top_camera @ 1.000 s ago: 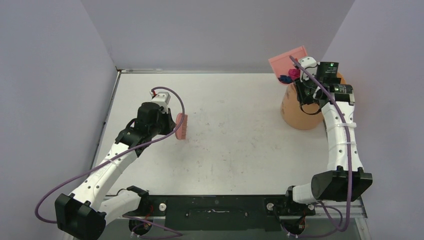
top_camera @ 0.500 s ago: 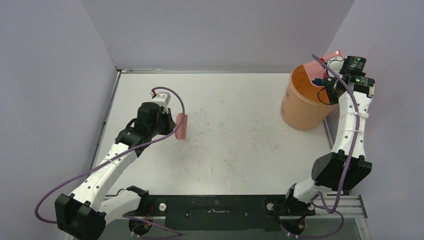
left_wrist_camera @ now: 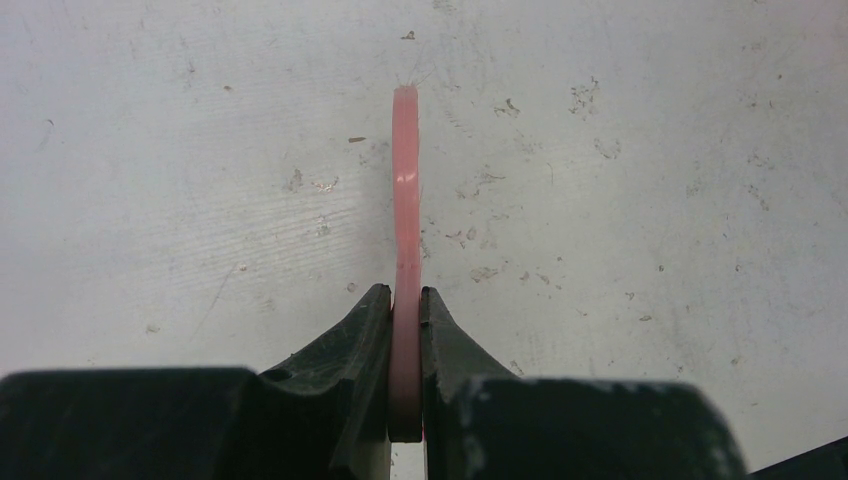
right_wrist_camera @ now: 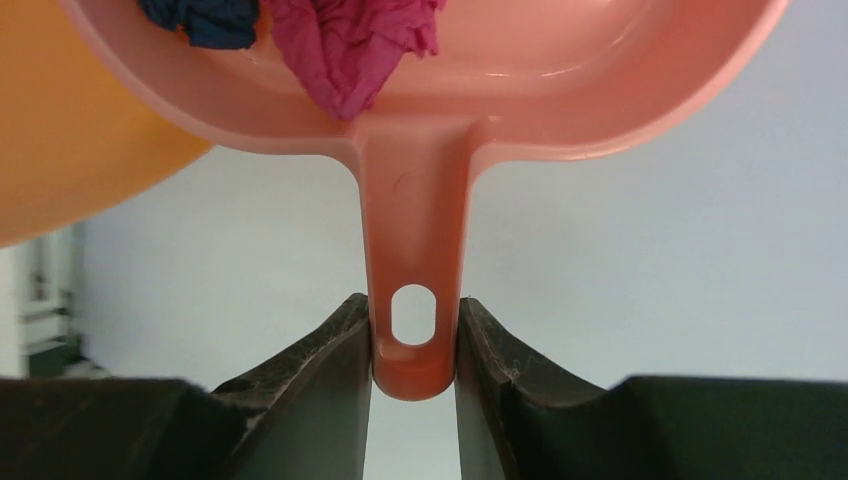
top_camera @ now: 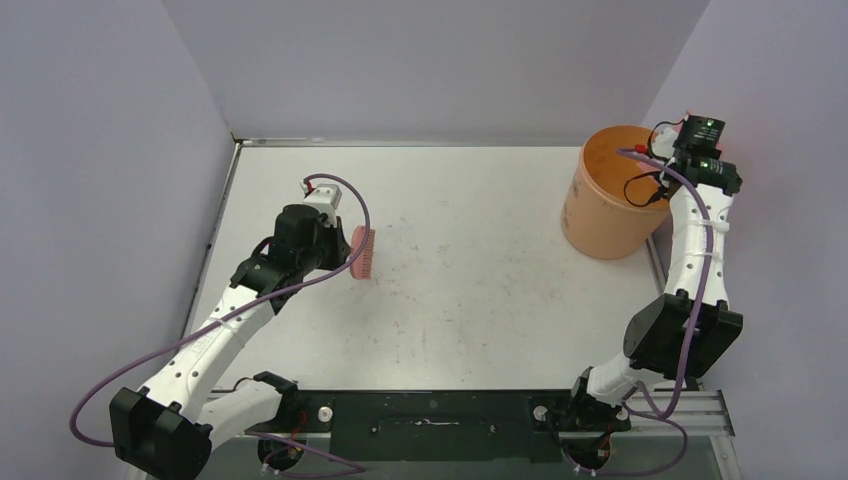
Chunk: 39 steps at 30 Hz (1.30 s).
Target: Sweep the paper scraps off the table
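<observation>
Clamping the dustpan by its handle, right pincer holds it by the orange bucket, magenta and dark blue paper scraps inside the pan. Left pincer grips the pink brush over the worktop.

Left end effector clamped (right too)

A robotics lab cell: plain lilac walls box in a scuffed white table.

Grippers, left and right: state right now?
Left gripper: shut on the pink brush.
Right gripper: shut on the dustpan handle.
</observation>
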Tool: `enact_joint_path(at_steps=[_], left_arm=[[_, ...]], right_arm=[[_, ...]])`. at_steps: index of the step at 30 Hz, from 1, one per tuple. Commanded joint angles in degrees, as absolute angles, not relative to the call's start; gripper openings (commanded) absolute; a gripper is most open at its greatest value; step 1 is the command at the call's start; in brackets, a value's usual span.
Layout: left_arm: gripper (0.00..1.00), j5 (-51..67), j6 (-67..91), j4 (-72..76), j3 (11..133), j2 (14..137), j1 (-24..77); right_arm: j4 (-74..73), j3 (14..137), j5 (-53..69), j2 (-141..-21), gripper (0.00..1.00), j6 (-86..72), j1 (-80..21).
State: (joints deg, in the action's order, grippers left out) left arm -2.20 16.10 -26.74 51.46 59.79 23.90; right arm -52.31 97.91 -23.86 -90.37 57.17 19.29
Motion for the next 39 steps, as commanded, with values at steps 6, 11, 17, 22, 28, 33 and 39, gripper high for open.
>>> enact_joint_path(at_steps=[6, 11, 17, 22, 28, 33, 39], left_arm=[[0.0, -2.14, 15.56, -24.26, 52.55, 59.88, 23.98], [0.0, -2.73, 15.47, -24.13, 52.25, 59.14, 23.93], [0.0, -2.48, 15.47, -24.1, 52.37, 59.36, 24.09], [0.0, -2.53, 15.45, -24.17, 52.38, 59.37, 24.16], [0.0, -2.47, 15.47, -24.08, 52.29, 59.5, 24.08], [0.0, -2.53, 15.47, -24.25, 52.38, 59.98, 24.18], [0.0, -3.72, 15.29, -24.44, 52.29, 59.99, 24.37]], right_arm=[[-17.18, 82.57, -45.14, -80.44, 0.07, 92.99, 11.36], [-11.29, 77.25, -45.56, -78.9, 0.05, 97.89, 11.37], [-17.77, 78.55, -45.11, -79.38, 0.05, 91.89, 11.34], [-20.28, 80.67, -44.15, -79.46, 0.05, 86.33, 11.34], [-26.69, 85.53, -40.14, -78.56, 0.05, 75.38, 11.41], [-43.66, 93.48, -30.1, -79.73, 0.05, 60.87, 11.43], [-64.04, 99.59, -9.61, -81.65, 0.05, 52.19, 11.26]])
